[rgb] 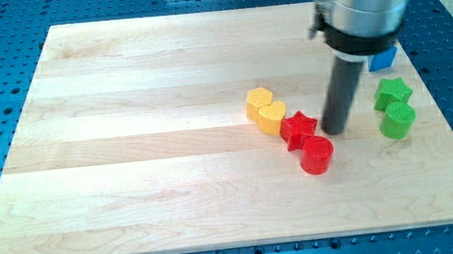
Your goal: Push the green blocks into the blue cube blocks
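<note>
Green blocks: two, at the view's right of the wooden board (125, 112). Green star block (392, 92) above; green cylinder block (397, 120) just below it, touching or nearly so. Blue cube block (382, 59): one seen, toward the view's top from the star, partly hidden behind the arm's grey housing (365, 5); any further blue cube not visible.

Handling, as judged: small, rigid, ribbed plastic pieces, light, likely to slide easily on smooth wood. Not fragile. Cylinder prone to roll off line or slip sideways if struck off-centre; star prone to turn when met on a point. Best contact: low on the face away from the blue cube, centred, so that the cylinder drives the star ahead of it toward the view's top.

No claw fitted; nothing held. Tip (336, 130) resting on the board, just to the view's right of the red star block (299, 127), apart from the green pair, well to their left.

Also present, clear of the task: red cylinder block (317, 154) below the red star; yellow heart block (266, 110) at the red star's left.
</note>
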